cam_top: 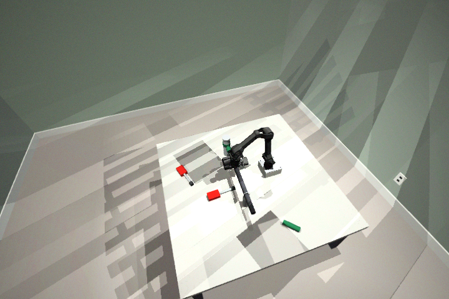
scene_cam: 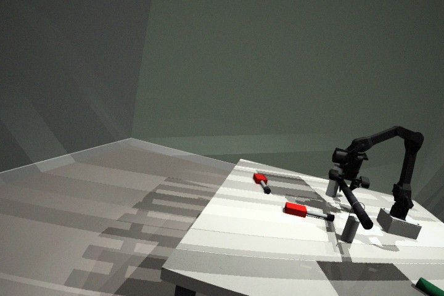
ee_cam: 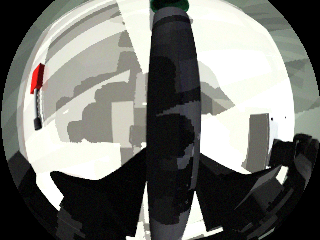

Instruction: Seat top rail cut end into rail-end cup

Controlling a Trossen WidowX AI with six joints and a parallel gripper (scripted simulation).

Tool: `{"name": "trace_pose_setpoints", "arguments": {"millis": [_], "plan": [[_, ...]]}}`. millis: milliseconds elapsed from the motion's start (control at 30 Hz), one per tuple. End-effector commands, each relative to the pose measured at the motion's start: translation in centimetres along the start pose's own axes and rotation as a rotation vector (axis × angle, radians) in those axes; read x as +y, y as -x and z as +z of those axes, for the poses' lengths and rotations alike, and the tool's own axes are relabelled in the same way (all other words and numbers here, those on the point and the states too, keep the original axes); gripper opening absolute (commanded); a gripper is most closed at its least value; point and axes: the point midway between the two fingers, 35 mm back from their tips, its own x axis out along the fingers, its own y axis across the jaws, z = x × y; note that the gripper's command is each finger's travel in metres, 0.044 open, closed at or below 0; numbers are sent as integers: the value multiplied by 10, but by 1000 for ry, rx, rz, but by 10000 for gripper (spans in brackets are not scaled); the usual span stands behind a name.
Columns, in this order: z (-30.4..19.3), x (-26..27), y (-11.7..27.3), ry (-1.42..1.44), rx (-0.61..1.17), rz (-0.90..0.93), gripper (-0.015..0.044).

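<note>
The dark rail (cam_top: 242,185) (scene_cam: 361,213) (ee_cam: 172,75) runs through the thin loop cap on the short grey post (scene_cam: 349,230). My gripper (cam_top: 236,164) (scene_cam: 346,184) (ee_cam: 168,152) is shut on the rail near its far end. The big post (cam_top: 226,138) (scene_cam: 331,188) stands behind the gripper, with the green rail-end cup (cam_top: 228,147) (ee_cam: 170,6) high on it, below the pale cap. In the wrist view the rail's far end overlaps the green cup's mouth; whether it is inside, and how deep, I cannot tell. In the exterior view the arm hides the cup.
Two red blocks with grey rods and black tips, one (cam_top: 181,170) (scene_cam: 259,178) (ee_cam: 37,79) farther left and one (cam_top: 213,195) (scene_cam: 295,209) nearer the rail, lie on the white table (cam_top: 204,257). A green cylinder (cam_top: 291,225) (scene_cam: 431,287) lies near the front right.
</note>
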Motion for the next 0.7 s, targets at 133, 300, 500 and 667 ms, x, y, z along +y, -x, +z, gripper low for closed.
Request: {"name": "trace_pose_setpoints", "arguments": {"millis": [133, 300, 500, 667], "plan": [[3, 0, 4, -4, -13, 6, 0], [1, 0, 1, -2, -4, -1, 0], [2, 0, 2, -2, -4, -1, 0], [3, 1, 4, -2, -4, -1, 0]]}}
